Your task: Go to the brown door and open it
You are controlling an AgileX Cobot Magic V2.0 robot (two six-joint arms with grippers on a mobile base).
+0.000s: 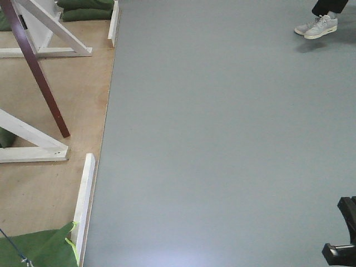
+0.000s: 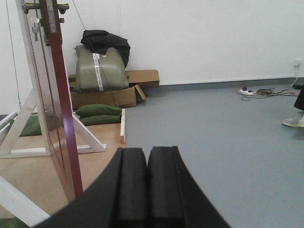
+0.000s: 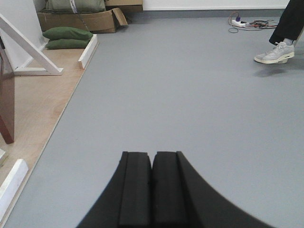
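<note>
The brown door (image 1: 41,80) stands on edge at the left, swung out from its white frame, and its lower corner rests on the plywood platform (image 1: 50,194). In the left wrist view the door (image 2: 64,104) rises at the left, with its brass lever handle (image 2: 32,6) at the top edge and small keys (image 2: 34,31) hanging below. A lower corner of the door (image 3: 5,99) shows in the right wrist view. My left gripper (image 2: 147,152) is shut on nothing, short of the door and to its right. My right gripper (image 3: 152,155) is shut, empty, over grey floor.
White frame beams (image 1: 44,19) brace the door, and a white kerb (image 1: 84,194) edges the platform. Green sandbags (image 2: 99,114), cardboard boxes (image 2: 102,95) and a grey case (image 2: 100,66) sit by the wall. A person's shoe (image 1: 317,26) and floor cables (image 2: 256,91) are at the right.
</note>
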